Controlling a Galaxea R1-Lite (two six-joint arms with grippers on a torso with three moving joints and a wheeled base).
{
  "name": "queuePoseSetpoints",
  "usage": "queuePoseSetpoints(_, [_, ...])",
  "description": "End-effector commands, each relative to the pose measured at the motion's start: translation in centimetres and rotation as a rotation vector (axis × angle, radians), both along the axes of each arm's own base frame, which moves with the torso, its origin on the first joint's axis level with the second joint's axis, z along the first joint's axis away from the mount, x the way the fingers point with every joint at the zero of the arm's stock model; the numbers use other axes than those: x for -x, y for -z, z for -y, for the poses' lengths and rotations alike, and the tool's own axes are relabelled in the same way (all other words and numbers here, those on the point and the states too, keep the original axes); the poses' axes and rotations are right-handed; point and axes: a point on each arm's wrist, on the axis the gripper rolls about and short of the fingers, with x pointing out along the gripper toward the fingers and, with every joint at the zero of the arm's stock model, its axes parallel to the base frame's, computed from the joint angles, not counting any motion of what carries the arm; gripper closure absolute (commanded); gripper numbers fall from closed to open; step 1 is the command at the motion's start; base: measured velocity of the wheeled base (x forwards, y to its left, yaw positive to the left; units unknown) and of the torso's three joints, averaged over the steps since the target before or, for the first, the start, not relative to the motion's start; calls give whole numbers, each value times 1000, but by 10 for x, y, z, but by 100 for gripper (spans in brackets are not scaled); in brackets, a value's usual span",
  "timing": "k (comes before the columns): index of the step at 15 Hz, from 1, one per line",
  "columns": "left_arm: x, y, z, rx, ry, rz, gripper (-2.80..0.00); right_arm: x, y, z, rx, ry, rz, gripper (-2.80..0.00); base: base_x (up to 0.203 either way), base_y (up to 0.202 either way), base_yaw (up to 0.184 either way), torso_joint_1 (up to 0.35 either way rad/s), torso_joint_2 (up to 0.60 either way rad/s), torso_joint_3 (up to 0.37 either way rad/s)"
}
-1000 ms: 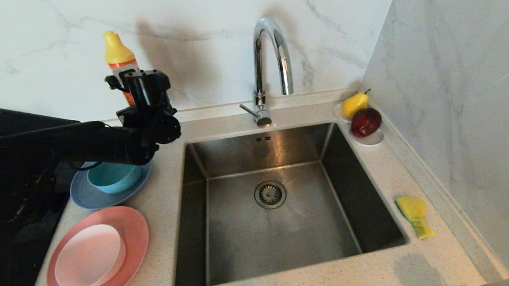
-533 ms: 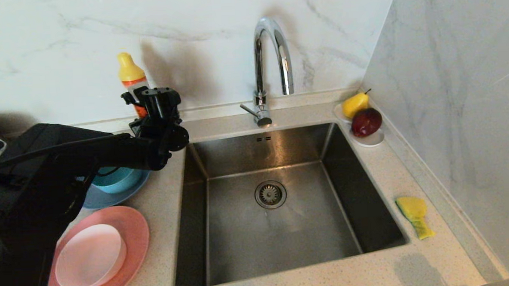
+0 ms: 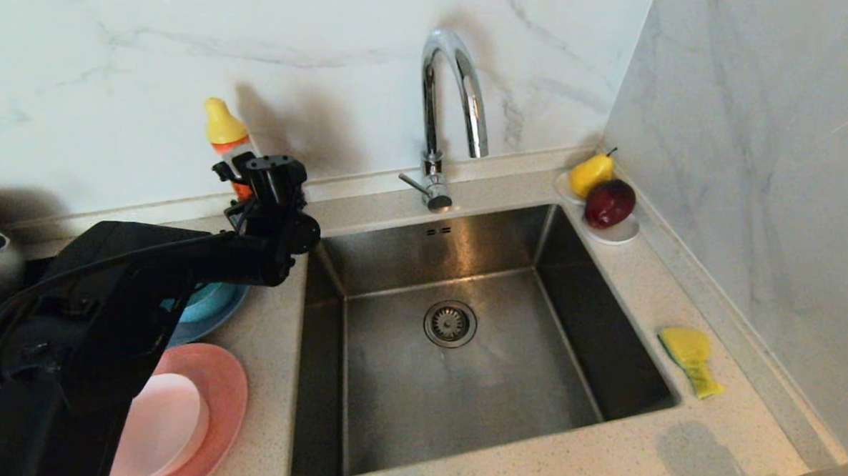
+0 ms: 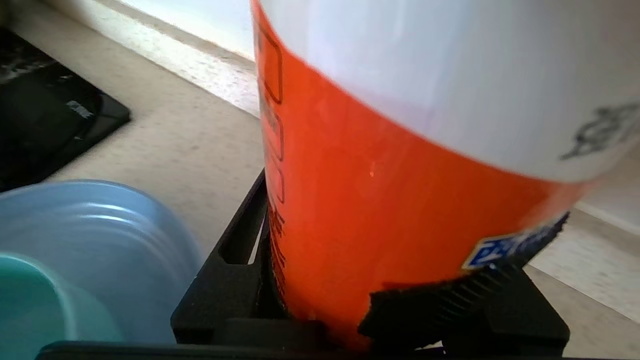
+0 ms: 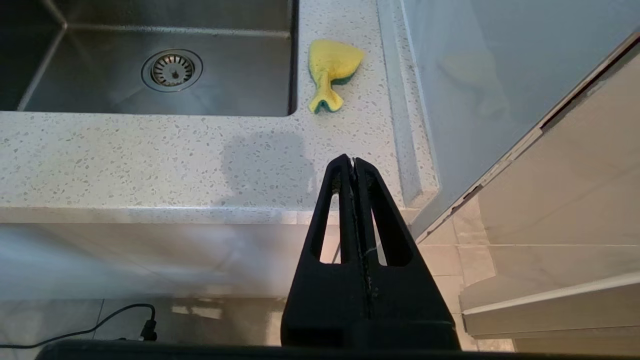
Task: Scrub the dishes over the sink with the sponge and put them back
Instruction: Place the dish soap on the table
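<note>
**Inspector:** Start with the sink (image 3: 473,379).

**Assistant:** Basin holds no dishes. Left of it, the salmon-pink plate (image 3: 219,390) carries the pale bowl (image 3: 164,428); behind that, the grey-blue plate (image 3: 216,320) carries the teal bowl (image 3: 208,301). All four look unscrubbed, stacked ready.

**Inspector:** The bottle?

**Assistant:** The orange detergent bottle (image 4: 380,200) sits at the sink's back-left corner, pinched low between the jaws of the left gripper (image 4: 370,310), presumably for dosing.

**Inspector:** The sponge?

**Assistant:** The sponge (image 3: 690,361) lies on the counter right of the sink, untouched. The right gripper (image 5: 354,167) hangs parked before the counter's edge, jaws pressed together, holding nothing.
</note>
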Motion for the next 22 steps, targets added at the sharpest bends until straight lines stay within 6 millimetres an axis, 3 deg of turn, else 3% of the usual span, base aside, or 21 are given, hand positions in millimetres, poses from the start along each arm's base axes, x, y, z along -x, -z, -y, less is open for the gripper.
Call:
queuePoseSetpoints(1, [-5,6,-3,0,-13,10,0,0,0,0,1,-1,0,0,0,0,0,0,0,0])
queuePoseSetpoints(5, [-8,3,-9,5,-26,51,0,0,0,0,1,-1,0,0,0,0,0,0,0,0])
queuePoseSetpoints(9, [-13,15,-13,2,-36,52,0,0,0,0,1,-1,0,0,0,0,0,0,0,0])
queuePoseSetpoints(22, [-17,25,-16,-3,-44,55,0,0,0,0,1,-1,1,0,0,0,0,0,0,0])
